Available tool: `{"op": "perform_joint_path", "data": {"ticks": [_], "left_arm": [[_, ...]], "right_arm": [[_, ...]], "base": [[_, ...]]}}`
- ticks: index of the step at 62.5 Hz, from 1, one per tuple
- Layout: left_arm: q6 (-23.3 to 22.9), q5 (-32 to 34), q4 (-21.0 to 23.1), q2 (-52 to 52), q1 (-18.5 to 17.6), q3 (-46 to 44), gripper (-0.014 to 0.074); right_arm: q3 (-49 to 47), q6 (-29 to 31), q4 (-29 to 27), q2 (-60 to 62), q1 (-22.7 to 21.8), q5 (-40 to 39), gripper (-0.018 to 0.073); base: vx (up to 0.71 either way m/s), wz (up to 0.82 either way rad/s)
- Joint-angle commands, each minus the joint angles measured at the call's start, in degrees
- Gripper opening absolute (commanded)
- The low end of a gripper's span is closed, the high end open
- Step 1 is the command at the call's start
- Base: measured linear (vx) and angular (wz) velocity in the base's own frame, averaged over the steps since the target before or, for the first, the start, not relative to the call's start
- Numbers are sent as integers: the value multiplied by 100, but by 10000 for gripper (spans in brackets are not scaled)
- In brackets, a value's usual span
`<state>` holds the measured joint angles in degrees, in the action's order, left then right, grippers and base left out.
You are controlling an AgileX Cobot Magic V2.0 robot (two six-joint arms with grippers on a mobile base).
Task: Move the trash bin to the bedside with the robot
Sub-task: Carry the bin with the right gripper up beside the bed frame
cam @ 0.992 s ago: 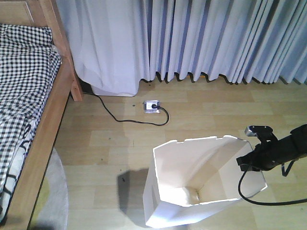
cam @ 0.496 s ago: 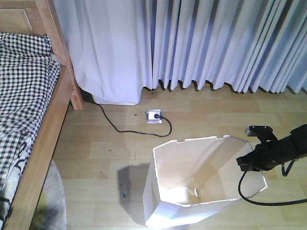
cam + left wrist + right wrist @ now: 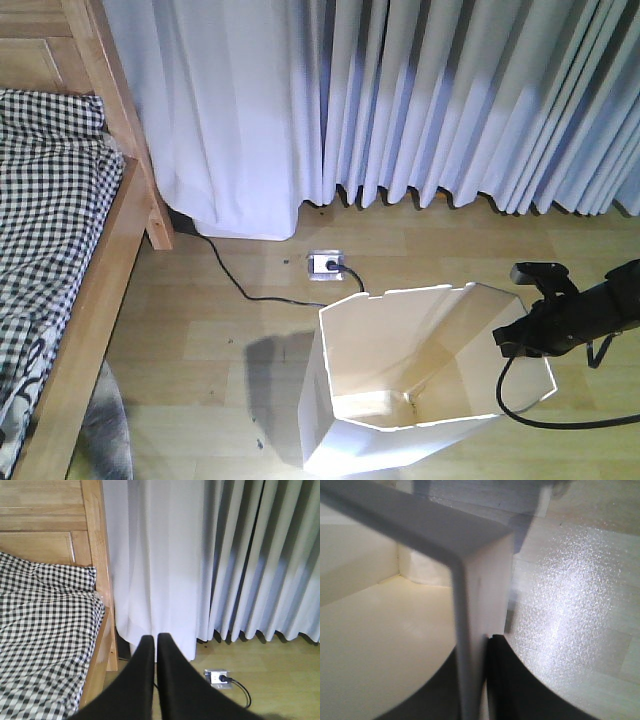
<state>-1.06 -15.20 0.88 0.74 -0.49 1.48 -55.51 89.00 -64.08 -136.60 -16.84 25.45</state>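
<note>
Lower right of frame: right gripper [image 3: 512, 340] is pinching the trash bin [image 3: 345, 448] rim, jaws closed on its thin wall. The left gripper [image 3: 156, 641] is holding nothing, jaws almost together. Bin is standing lower centre, well apart from bed [image 3: 50, 200] at left edge.

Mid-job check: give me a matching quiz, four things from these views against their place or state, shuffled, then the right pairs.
1 trash bin
2 floor socket
3 bed
4 left gripper

a far left of the front view, black-and-white checked
b shut, holding nothing
c rim clamped by the right gripper
d black cable plugged in

Pairs: 1-c, 2-d, 3-a, 4-b
</note>
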Motion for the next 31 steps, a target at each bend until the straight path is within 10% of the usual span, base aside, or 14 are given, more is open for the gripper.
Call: {"op": "perform_joint_path", "data": {"ticks": [1,31], "left_arm": [[-25,396,17,82,-35,107,-6],[-25,396,17,82,-35,107,-6]], "right_arm": [[-64,-93,-255,425,-24,1039,-5],[-64,-93,-255,425,-24,1039,-5]], "base": [[16,0],[16,-2]]}}
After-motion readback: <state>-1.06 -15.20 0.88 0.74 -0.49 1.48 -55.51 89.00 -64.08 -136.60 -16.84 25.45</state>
